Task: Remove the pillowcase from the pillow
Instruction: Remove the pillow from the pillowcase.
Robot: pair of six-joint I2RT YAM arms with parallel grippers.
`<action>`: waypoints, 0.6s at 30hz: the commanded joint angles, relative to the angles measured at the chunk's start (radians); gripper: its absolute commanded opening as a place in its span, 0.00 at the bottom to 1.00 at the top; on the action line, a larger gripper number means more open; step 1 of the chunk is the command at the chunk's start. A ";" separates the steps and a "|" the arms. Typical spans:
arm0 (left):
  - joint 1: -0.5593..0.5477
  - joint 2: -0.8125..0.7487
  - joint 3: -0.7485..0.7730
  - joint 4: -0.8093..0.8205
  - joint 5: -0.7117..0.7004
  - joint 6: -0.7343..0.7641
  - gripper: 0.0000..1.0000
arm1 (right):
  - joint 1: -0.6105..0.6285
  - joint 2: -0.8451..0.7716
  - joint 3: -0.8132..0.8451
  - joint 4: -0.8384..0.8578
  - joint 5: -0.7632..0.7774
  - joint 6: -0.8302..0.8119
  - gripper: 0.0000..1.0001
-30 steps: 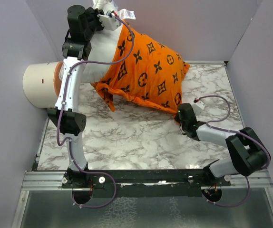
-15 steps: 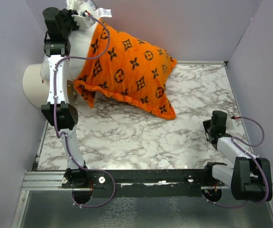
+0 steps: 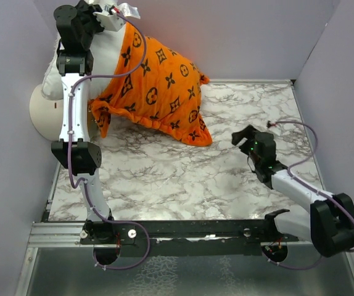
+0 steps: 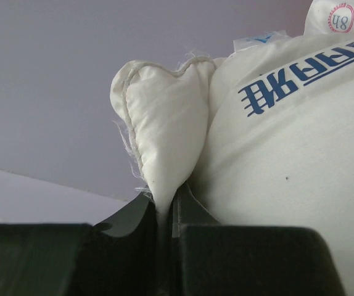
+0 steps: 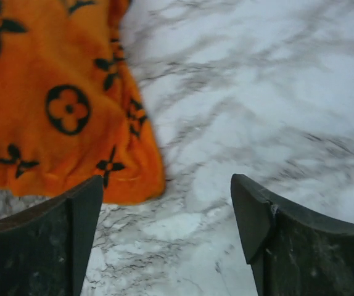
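My left gripper (image 4: pixel 163 213) pinches a corner of the pillow (image 4: pixel 275 160) | my right gripper (image 5: pixel 166 237) gapes empty above the table (image 3: pixel 164 176) | pillowcase (image 5: pixel 47 92) at its ten o'clock

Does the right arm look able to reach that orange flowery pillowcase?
Probably yes: the open jaws of the right arm face a corner of the orange plush pillowcase, only marble tabletop between.

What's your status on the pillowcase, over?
Left gripper shut on pillow corner. Right gripper open, empty, near pillowcase corner. Pillowcase partly on. Nothing blocking.
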 commanded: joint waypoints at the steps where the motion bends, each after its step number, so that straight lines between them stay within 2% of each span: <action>1: -0.033 -0.084 0.070 0.128 0.002 0.031 0.00 | 0.216 0.197 0.147 0.232 0.068 -0.449 0.90; 4: -0.035 -0.088 0.070 0.125 0.002 0.043 0.00 | 0.314 0.370 0.281 0.223 0.035 -0.608 1.00; 7: -0.035 -0.088 0.071 0.118 0.001 0.052 0.00 | 0.380 0.531 0.405 0.156 0.024 -0.687 1.00; 12: -0.035 -0.091 0.067 0.112 0.001 0.057 0.00 | 0.415 0.698 0.521 0.129 0.038 -0.693 1.00; 18: -0.035 -0.088 0.064 0.112 0.004 0.057 0.00 | 0.415 0.807 0.641 0.052 0.102 -0.695 1.00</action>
